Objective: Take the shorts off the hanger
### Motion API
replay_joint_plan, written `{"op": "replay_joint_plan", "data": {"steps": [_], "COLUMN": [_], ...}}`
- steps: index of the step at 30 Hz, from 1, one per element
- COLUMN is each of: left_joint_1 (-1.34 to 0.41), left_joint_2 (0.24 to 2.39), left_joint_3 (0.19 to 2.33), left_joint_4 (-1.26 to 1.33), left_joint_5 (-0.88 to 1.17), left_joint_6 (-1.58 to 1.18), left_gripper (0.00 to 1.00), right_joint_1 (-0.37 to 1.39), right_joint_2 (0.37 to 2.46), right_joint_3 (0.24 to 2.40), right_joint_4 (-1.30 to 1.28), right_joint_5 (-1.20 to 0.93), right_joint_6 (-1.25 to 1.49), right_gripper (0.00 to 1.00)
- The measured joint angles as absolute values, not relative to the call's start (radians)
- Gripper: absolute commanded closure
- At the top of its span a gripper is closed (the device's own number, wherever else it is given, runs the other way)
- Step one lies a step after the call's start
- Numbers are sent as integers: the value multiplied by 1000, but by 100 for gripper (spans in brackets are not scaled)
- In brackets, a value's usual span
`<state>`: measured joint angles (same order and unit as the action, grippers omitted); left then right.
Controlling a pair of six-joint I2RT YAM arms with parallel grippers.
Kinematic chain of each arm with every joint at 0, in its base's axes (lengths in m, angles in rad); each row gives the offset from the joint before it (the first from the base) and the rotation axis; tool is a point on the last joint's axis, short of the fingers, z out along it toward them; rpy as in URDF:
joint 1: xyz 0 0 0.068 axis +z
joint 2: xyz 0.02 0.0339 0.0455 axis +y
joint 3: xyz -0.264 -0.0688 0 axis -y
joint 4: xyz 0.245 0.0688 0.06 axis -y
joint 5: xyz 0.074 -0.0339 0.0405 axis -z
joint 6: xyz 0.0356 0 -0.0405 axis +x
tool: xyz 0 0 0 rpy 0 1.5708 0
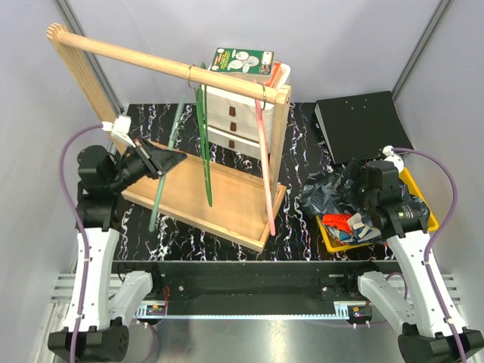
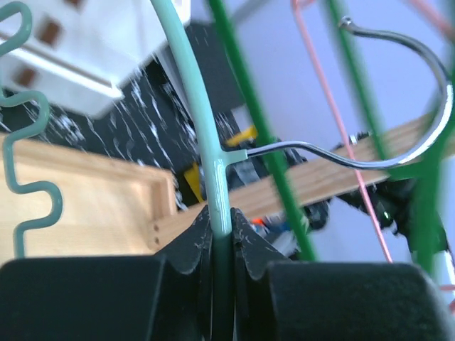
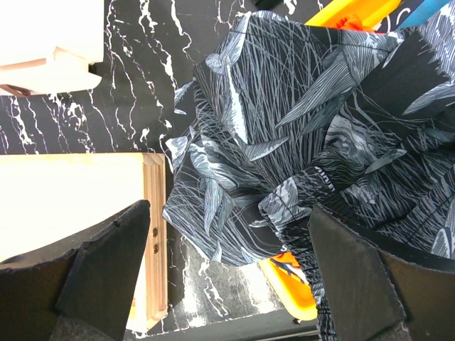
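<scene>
The left fingers [image 2: 220, 224] are clenched on the stem of a mint hanger [image 2: 199, 106], just below its metal hook. That hanger is bare. The right fingers [image 3: 226, 227] are spread wide, released, and hover over the dark patterned shorts [image 3: 298, 106].

Those shorts lie crumpled over the left end of a yellow bin [image 1: 425, 200] on the counter [image 1: 302, 128], spilling onto the marbled top beside it. In the bin, partly under them, sit the orange shorts [image 1: 338, 221] and the blue, orange and white shorts [image 1: 364, 231]. No shorts hang on anything, so the task looks all but finished.

The cloth seems thin, light and limp. It will likely sag and bunch, so a gathered fold or the waistband is the best place to pinch.

Farther back, a green hanger [image 1: 206, 151] and a pink hanger [image 1: 265, 166] hang bare from the wooden rack [image 1: 136, 57]. Behind stands a white drawer unit [image 1: 234, 113] topped by a green box [image 1: 242, 60]. Its print is too small to read.
</scene>
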<state>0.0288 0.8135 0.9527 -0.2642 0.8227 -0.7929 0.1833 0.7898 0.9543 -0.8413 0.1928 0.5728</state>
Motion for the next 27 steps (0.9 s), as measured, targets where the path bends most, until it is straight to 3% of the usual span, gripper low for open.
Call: {"op": "replay_joint_plan", "data": {"steps": [12,27], "left_joint_1": [34,34], "left_joint_2": [862,1060], "left_joint_3": [1257,1301], "left_joint_4": [-289,-75], "left_joint_5": [694,728], "left_joint_6": [-778,-1043], "left_gripper": [100,100], "right_joint_1": [183,183], "right_joint_2": [790,790], "right_joint_3": [955,984], "right_joint_4": [-845,-868], "right_joint_5": [165,163], "right_joint_6": [573,572], "right_gripper": [0,0]}}
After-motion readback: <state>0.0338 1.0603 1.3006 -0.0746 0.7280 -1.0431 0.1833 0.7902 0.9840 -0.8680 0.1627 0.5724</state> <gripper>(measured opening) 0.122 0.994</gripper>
